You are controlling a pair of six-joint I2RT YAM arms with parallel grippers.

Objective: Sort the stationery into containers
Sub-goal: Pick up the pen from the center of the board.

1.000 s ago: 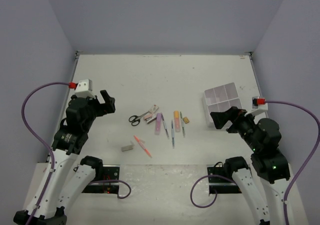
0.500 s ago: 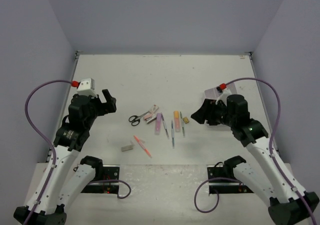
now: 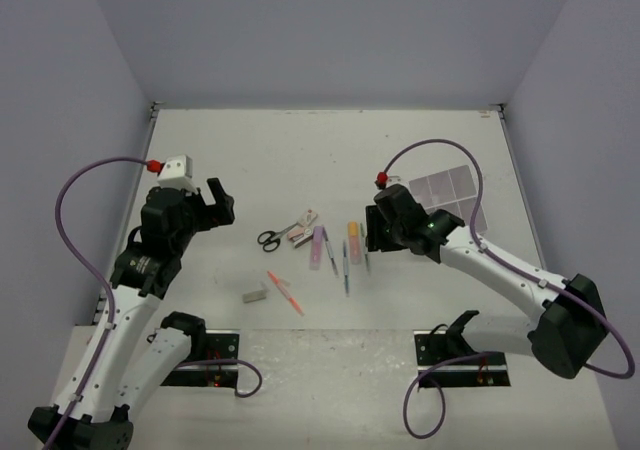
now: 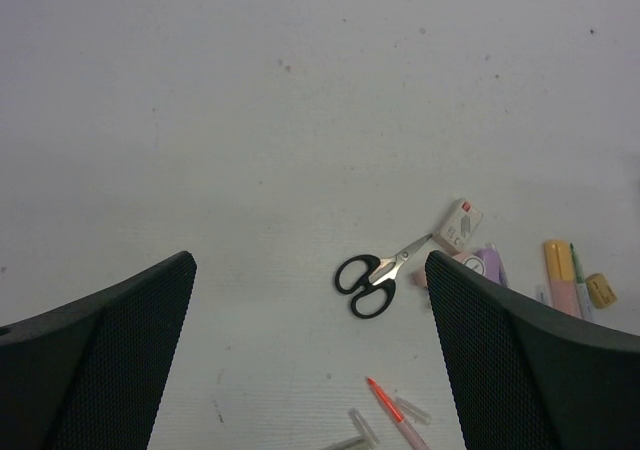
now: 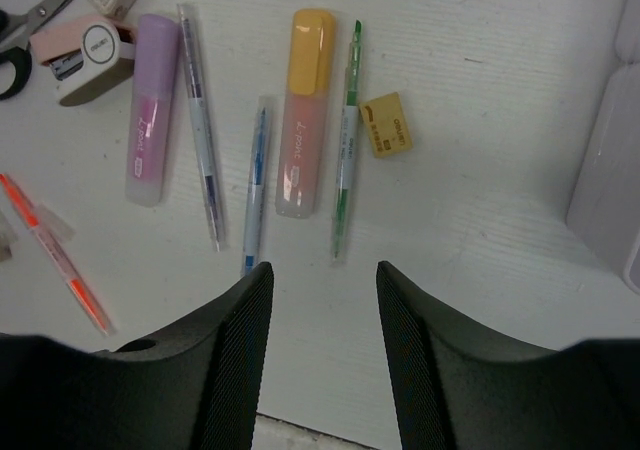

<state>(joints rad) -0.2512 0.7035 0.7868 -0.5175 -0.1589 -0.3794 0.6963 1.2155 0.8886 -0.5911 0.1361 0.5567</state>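
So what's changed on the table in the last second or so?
The right arm swung left, away from the white tray, and now hangs over the orange marker and green pen, jaws apart, holding nothing. The left arm barely shifted, its jaws wide open and empty. The scissors and the rest lie where they were.

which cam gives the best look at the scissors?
Left wrist: the scissors lie whole, unobstructed and large enough to see handles, pivot and blades. Top external also shows them whole, but tiny. Right wrist catches only a handle loop and part of a blade at its top-left corner.
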